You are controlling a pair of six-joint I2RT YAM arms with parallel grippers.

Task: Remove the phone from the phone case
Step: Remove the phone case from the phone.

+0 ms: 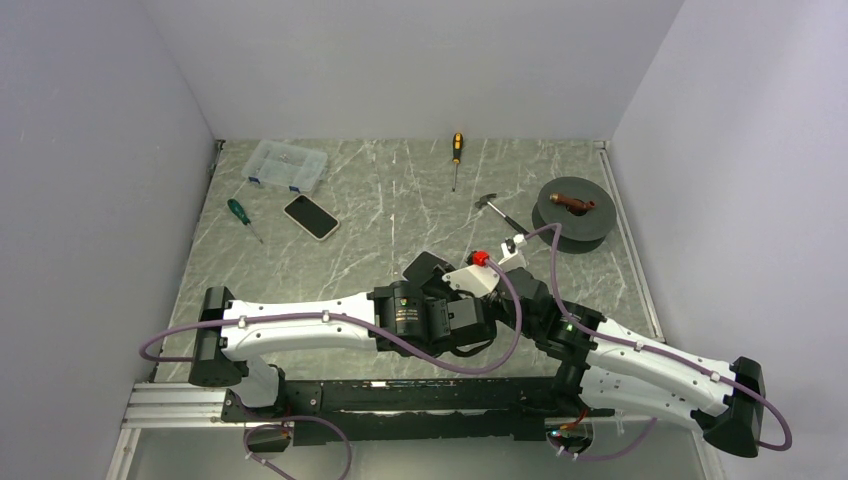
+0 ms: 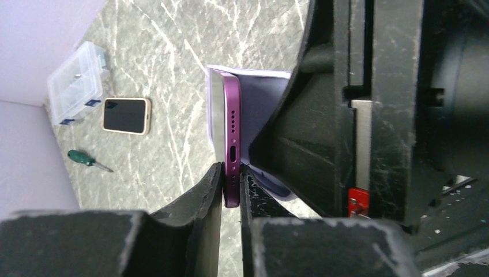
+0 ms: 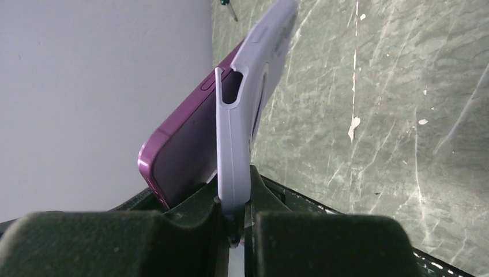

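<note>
In the left wrist view the purple phone (image 2: 232, 127) stands on edge, port end toward me. My left gripper (image 2: 230, 186) is shut on that bottom end, one pad on each face. Behind the phone lies the lavender phone case (image 2: 262, 92), partly hidden by the other arm. In the right wrist view my right gripper (image 3: 233, 202) is shut on the rim of the phone case (image 3: 233, 147). The phone (image 3: 184, 144) tilts left out of the case there, its near corner free of the rim. From above, both wrists meet over the table's near middle and partly hide phone and case.
A second phone in a beige case (image 1: 311, 216) lies at the back left, beside a green screwdriver (image 1: 240, 213) and a clear plastic box (image 1: 287, 165). A yellow-handled screwdriver (image 1: 457, 153), a hammer (image 1: 497, 212) and a dark spool (image 1: 574, 212) lie at the back right.
</note>
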